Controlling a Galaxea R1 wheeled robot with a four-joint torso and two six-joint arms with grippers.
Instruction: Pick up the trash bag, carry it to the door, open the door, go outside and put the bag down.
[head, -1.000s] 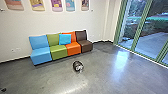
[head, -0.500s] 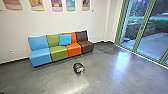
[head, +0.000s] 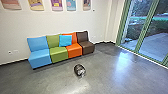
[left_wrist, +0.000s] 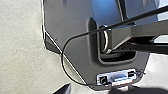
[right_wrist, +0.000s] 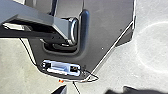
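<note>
While the trash bag (head: 79, 70) (dark) lies ahead, each end effector (left_wrist: 88, 89) hangs apart.

Bluish glare (head: 122, 62) (rather bright) streaks the floor (head: 105, 77) near the glass (head: 156, 40).

Trash bag (head: 79, 70): on the floor (head: 107, 80) ahead of you, nearer you than the seats (head: 40, 58).
Seats: four side by side, behind the trash bag, along the wall (head: 62, 22).
Cushion (head: 65, 40): against the backs of your two middle seats.
Posters (head: 57, 5): on the wall above the seats.
Glass panels (head: 135, 27): to your right.
Paving (head: 153, 46): outside, beyond the glass panels.
</note>
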